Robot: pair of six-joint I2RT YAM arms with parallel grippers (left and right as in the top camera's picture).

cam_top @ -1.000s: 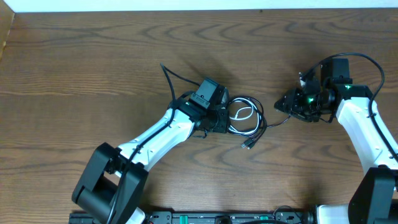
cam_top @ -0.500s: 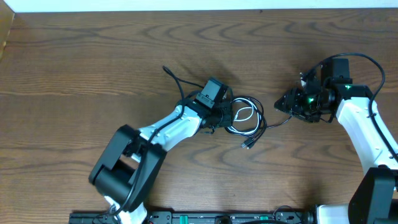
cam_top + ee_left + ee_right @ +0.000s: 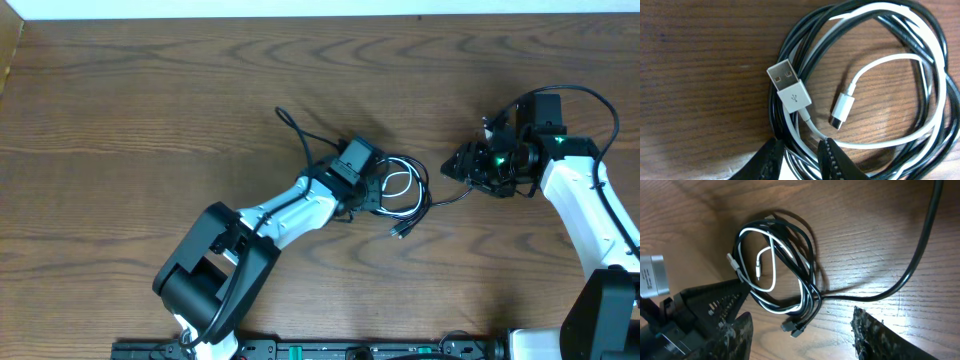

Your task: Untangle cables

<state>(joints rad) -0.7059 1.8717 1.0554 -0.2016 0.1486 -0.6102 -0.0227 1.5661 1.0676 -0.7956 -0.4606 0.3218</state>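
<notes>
Two fingertips (image 3: 767, 161) of the left pincer (image 3: 801, 159) stand astride a small bundle of strands at the rim of the coil. They are set narrow, with black and white cord filling the gap between them. Whether they bite or only flank the bundle I cannot tell. Those strands run straight out from the wrist, so the jaws cross them squarely.

Just beyond lies the white cable (image 3: 939, 102), its flat plug (image 3: 789, 84) resting on the black cable (image 3: 792, 42) and its small plug (image 3: 841, 107) inside the ring. Both cords are wound together as one oval coil (image 3: 400, 187), flat on the table (image 3: 150, 100). It sits about midway between the far and near edges and somewhat toward the right edge, its long axis roughly left to right. A loose black end (image 3: 399, 231) trails toward the near edge.

The right pincer (image 3: 462, 167) is spread wide with nothing in it, near the coil's right side but apart from it. A black strand (image 3: 450, 195) leads from the coil toward it.

By my judgement the left arm is the nearer, and a parting pull would want the right arm on that far side.
</notes>
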